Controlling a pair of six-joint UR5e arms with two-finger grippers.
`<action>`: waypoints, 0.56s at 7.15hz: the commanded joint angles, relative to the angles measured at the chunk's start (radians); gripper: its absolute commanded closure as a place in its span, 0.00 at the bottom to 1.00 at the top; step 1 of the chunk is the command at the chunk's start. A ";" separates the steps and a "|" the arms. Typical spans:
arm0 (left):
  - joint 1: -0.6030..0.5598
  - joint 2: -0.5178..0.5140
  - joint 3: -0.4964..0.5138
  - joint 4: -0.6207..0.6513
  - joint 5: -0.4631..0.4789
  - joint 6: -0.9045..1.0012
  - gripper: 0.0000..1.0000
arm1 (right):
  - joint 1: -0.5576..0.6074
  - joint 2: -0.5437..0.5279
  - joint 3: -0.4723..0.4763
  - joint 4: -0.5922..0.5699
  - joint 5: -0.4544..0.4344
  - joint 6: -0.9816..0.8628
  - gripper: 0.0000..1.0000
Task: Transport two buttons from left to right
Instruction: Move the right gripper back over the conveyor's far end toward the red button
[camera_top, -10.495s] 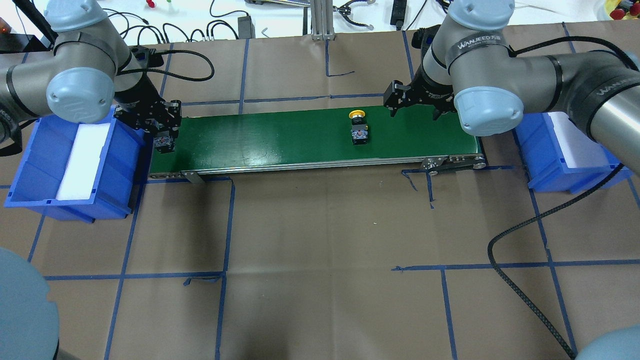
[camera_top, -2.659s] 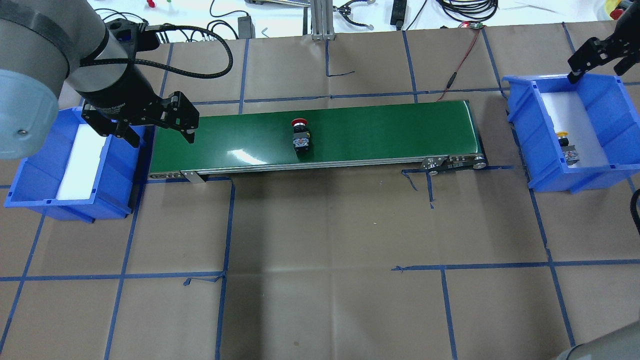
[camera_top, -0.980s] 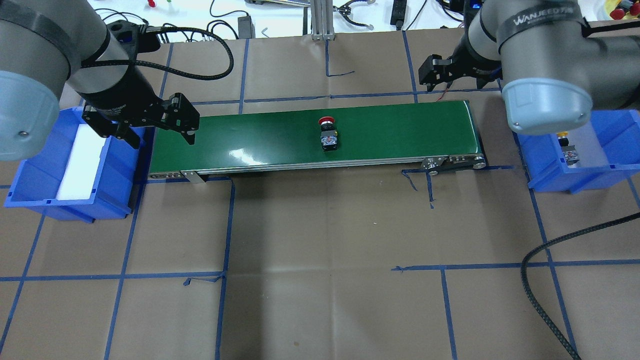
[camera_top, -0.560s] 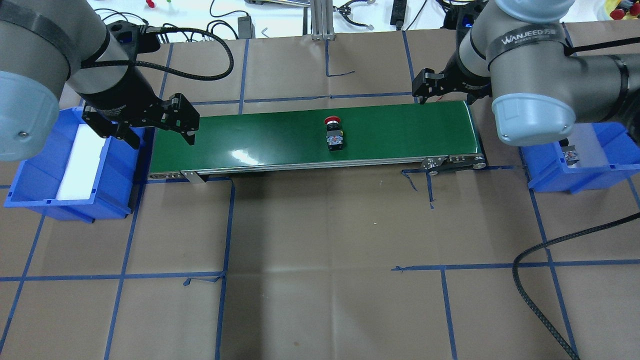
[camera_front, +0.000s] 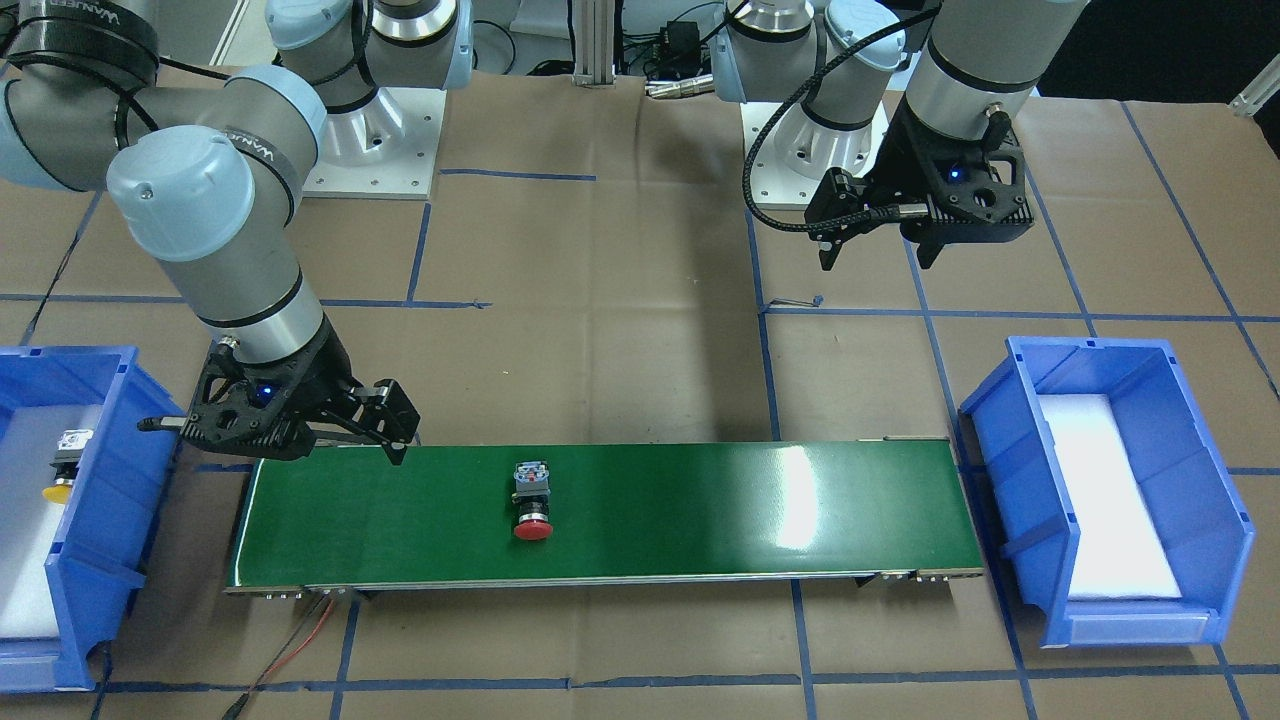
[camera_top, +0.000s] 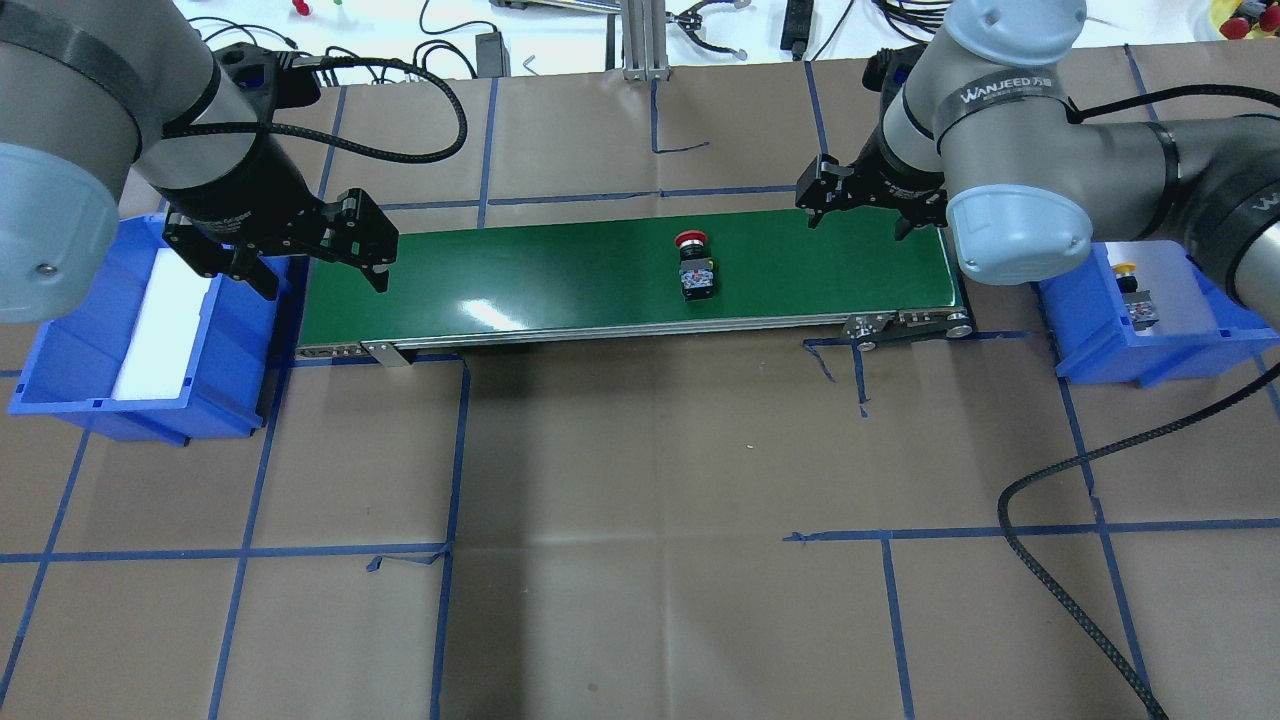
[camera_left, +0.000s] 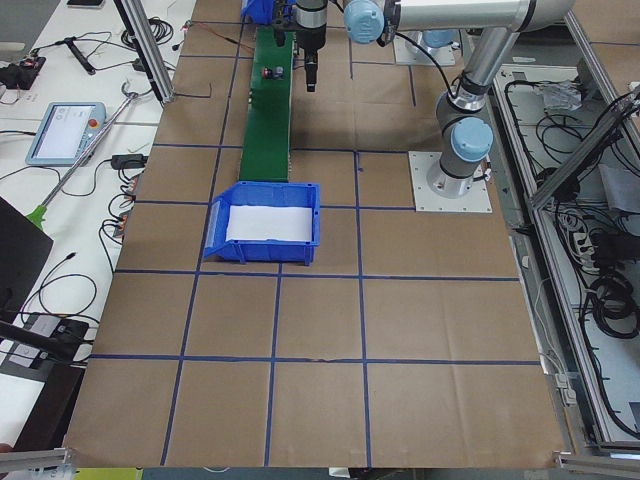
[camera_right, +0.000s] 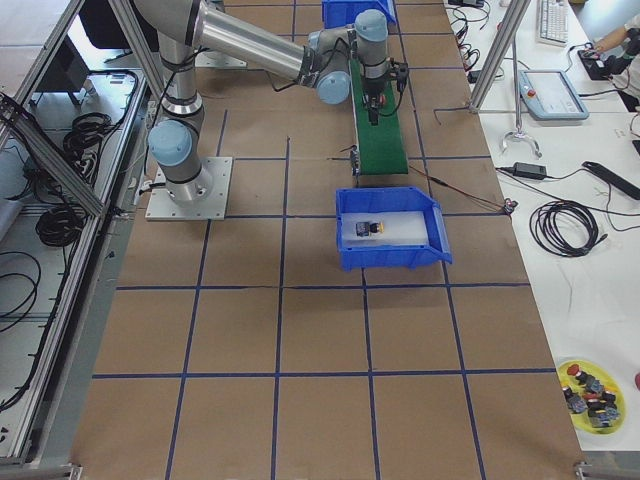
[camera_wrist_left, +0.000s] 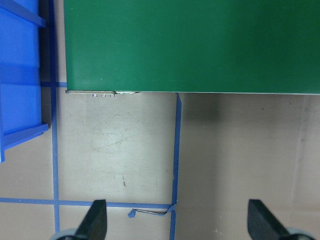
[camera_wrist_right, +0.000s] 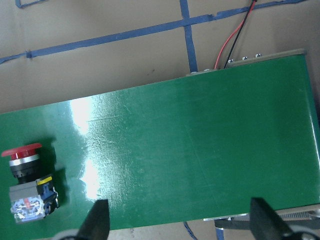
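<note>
The red button (camera_top: 694, 268) (camera_front: 532, 502) lies on its side on the green conveyor belt (camera_top: 560, 260), right of the middle, cap towards the far edge. In the right wrist view the red button (camera_wrist_right: 27, 180) is at the lower left. My right gripper (camera_top: 857, 220) (camera_front: 350, 450) (camera_wrist_right: 180, 225) hangs open above the belt's right end, apart from the red button. The yellow button (camera_top: 1133, 293) (camera_front: 62, 465) lies in the right blue bin (camera_top: 1090, 340). Open and holding nothing, my left gripper (camera_top: 322, 280) (camera_front: 875, 260) (camera_wrist_left: 178, 225) hovers over the table in front of the belt's left end.
The left blue bin (camera_top: 60, 330) holds only a white foam pad (camera_top: 160, 320). A black cable (camera_top: 1050, 480) loops over the brown table at the front right. A red wire (camera_front: 300, 640) runs off the belt's right end. Blue tape lines grid the table.
The red button has travelled rightward along the belt. My right arm has swung from the right bin to over the belt's right end. My left arm has risen.
</note>
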 joint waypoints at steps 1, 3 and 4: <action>0.000 0.000 0.000 0.000 0.003 0.006 0.00 | 0.001 0.020 -0.017 -0.001 0.001 0.001 0.00; 0.000 0.000 0.000 0.001 0.003 0.006 0.00 | 0.001 0.046 -0.054 0.001 0.000 -0.002 0.00; 0.000 0.000 0.000 0.001 0.003 0.006 0.00 | 0.003 0.058 -0.060 -0.001 0.000 -0.004 0.00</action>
